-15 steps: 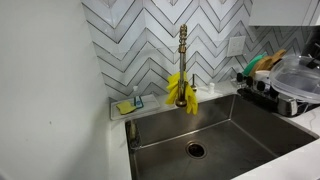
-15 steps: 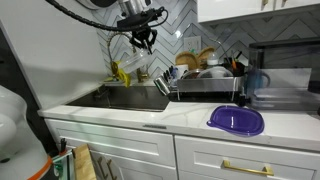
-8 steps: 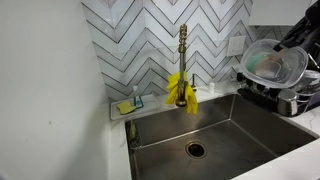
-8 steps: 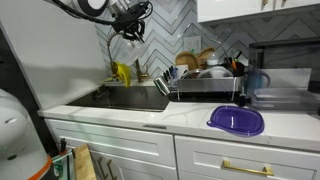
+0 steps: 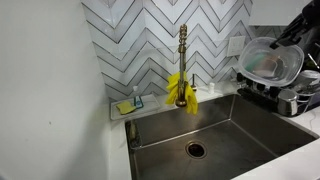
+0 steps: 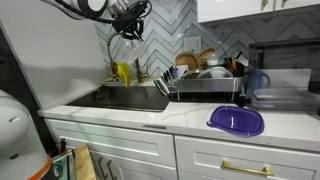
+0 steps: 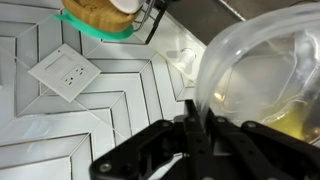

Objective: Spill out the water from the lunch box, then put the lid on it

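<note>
Spill step: fingers [image 7: 186,135] pinching rim of tilted lunch box [image 5: 270,62] beside sink [image 5: 160,135]; next, probably carry over basin, tip further.

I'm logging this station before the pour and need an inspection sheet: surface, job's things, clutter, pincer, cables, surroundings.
Surface: white counter around a steel sink.
Job's things: lunch box raised and tilted; purple lid flat on the counter.
Clutter: dish rack loaded with dishes; yellow gloves draped on the faucet.
Pincer: shut on the lunch box's rim.
Cables: black, along the robot arm.
Surroundings: chevron tile wall, outlet, white cabinets.
</note>
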Controlling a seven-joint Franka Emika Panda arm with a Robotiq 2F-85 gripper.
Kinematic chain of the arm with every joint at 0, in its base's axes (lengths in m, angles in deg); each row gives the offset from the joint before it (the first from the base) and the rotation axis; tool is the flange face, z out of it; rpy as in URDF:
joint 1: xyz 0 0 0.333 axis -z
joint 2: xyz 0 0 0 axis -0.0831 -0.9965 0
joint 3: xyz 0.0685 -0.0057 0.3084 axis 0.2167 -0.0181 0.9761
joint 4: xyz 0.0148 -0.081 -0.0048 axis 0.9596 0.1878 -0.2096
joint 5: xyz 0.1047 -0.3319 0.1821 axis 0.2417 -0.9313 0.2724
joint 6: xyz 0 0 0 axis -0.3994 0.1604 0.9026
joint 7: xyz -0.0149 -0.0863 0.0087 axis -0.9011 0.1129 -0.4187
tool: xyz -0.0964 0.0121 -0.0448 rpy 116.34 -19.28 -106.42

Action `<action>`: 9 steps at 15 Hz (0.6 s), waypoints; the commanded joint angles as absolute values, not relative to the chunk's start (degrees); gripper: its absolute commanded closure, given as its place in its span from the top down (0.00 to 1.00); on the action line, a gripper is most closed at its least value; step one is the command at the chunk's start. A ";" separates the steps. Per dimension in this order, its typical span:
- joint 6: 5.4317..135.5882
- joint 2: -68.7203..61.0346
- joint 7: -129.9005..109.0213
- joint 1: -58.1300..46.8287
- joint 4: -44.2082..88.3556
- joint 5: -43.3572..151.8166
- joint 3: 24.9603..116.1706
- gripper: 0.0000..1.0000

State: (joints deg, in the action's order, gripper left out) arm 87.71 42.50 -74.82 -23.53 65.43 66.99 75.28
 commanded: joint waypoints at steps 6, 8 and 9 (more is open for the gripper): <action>112.06 44.15 -89.93 -39.12 71.12 68.59 67.49 0.02; 116.93 44.28 -91.83 -43.16 71.75 68.67 64.84 0.02; 119.34 44.32 -92.42 -45.18 72.01 68.52 63.51 0.02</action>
State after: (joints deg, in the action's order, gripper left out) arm 113.69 42.56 -88.58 -39.33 69.75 67.54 67.48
